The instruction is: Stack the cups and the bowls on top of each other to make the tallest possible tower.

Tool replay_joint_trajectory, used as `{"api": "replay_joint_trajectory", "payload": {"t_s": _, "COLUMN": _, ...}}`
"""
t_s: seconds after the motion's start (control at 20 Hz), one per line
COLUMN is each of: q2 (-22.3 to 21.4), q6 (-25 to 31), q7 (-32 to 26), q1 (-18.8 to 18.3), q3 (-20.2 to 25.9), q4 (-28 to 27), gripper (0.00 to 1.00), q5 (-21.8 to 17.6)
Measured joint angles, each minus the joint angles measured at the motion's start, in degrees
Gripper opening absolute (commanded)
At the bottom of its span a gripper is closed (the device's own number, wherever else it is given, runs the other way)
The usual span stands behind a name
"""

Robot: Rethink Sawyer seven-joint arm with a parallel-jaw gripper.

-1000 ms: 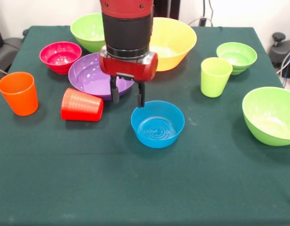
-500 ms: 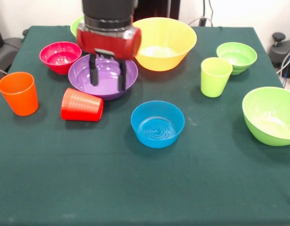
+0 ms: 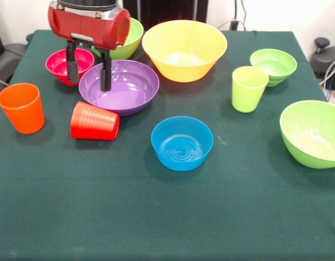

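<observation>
So basically nothing's stacked yet, every piece sits on its own on the table (image 3: 156, 217) and the tower hasn't even got a base. The gripper (image 3: 88, 68) hangs over the far left side, fingers apart and empty, one finger over the magenta bowl (image 3: 63, 64) and the other over the rim of the purple bowl (image 3: 121, 87), so it looks like it's lining up on one of those two, hard to say which. The yellow bowl (image 3: 184, 49) is at the back middle, with a green bowl (image 3: 126, 41) half hidden behind the gripper just beside it. The blue bowl (image 3: 182, 143) sits alone near the centre. Over on the right there's a small green bowl (image 3: 273, 65), a green cup (image 3: 249, 88) standing upright just in front of it, and a bigger green bowl (image 3: 311, 133) near the edge. The orange cup (image 3: 22, 107) stands upright at the left, and the red cup (image 3: 94, 120) is lying on its side next to it, just in front of the purple bowl. That one will probably need righting or an awkward side grab. All ten pieces are left to go, so it's right at the start.
</observation>
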Motion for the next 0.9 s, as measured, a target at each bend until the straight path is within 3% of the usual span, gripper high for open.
{"api": "replay_joint_trajectory", "payload": {"t_s": 0.5, "q2": 0.94, "q6": 0.00, "q7": 0.00, "q1": -2.78, "q3": 0.05, "q4": 0.53, "gripper": 1.00, "q5": -0.15}}
{"api": "replay_joint_trajectory", "payload": {"t_s": 0.9, "q2": 2.01, "q6": 0.00, "q7": 0.00, "q1": -5.19, "q3": 0.42, "q4": 0.83, "gripper": 1.00, "q5": -3.36}}
